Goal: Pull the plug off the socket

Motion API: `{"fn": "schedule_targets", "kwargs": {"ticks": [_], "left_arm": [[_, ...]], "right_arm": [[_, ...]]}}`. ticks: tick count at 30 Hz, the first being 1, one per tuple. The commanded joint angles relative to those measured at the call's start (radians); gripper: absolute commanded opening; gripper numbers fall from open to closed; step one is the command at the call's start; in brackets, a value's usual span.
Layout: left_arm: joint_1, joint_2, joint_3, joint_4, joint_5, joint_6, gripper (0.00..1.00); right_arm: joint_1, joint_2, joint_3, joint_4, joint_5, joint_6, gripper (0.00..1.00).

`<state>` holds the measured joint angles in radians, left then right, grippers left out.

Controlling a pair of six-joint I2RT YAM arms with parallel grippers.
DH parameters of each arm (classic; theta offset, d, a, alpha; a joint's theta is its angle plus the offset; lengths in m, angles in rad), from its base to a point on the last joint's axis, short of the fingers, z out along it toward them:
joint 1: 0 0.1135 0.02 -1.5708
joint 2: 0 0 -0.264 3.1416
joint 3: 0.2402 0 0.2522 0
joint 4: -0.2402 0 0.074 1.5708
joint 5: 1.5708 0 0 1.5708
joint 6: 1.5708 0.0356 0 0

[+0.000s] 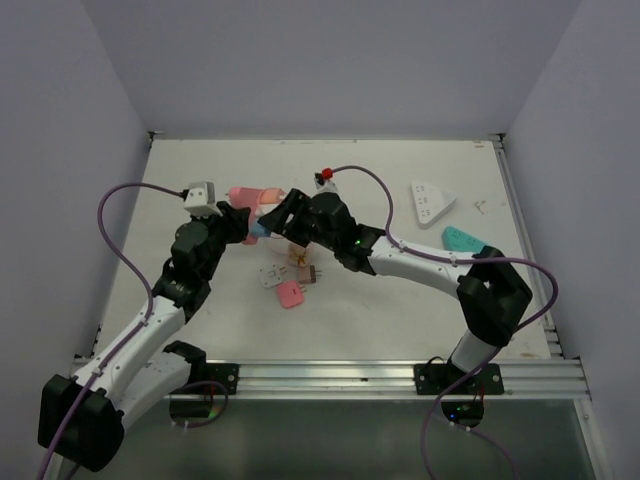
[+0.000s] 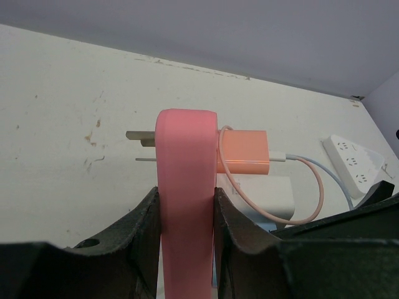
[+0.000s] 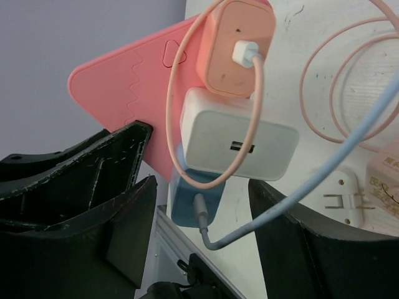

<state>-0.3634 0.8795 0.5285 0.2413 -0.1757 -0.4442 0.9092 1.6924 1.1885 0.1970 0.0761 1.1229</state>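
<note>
Left gripper point(image 2: 185, 208) clenched on the pink socket point(image 2: 185, 146) mid-table, right gripper point(image 3: 201, 187) released, straddling the blue plug point(image 3: 187, 202) seated in it: likely light, rigid, slick, so pinch its flat sides.

text: none legible | pink socket strip point(image 3: 118, 87): small embossed outline shape, no letters | white charger point(image 3: 240, 140): tiny dark marking, too blurred to read | brands, numbers: none legible
</note>
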Motion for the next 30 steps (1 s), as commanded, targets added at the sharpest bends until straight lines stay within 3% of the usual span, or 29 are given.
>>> {"fn": "schedule_targets", "kwargs": {"ticks": [1,9,12,15,16,18,30], "left_arm": [[-0.009,-0.033,0.051,0.104,-0.042,0.021,0.00],[-0.037,-0.036,0.045,0.125,-0.031,0.027,0.00],[-0.043,-0.039,0.041,0.139,-0.034,0.030,0.00],[-0.043,-0.037,0.036,0.144,-0.062,0.036,0.00],[-0.045,-0.034,0.034,0.142,-0.077,0.044,0.00],[-0.045,-0.031,0.025,0.135,-0.144,0.056,0.00],[-0.043,0.047,0.014,0.115,-0.465,0.154,0.00]], "right_arm": [[0.007,-0.017,-0.010,0.010,0.048,0.038,0.64],[0.007,0.042,0.033,0.067,0.013,0.048,0.56],[0.007,0.059,0.039,0.085,0.008,0.060,0.47],[0.007,0.058,0.026,0.099,-0.005,0.061,0.28],[0.007,0.049,0.017,0.107,-0.004,0.060,0.16],[0.003,0.011,-0.024,0.114,0.002,0.057,0.00],[-0.072,-0.220,-0.204,-0.001,-0.039,0.040,0.00]]}}
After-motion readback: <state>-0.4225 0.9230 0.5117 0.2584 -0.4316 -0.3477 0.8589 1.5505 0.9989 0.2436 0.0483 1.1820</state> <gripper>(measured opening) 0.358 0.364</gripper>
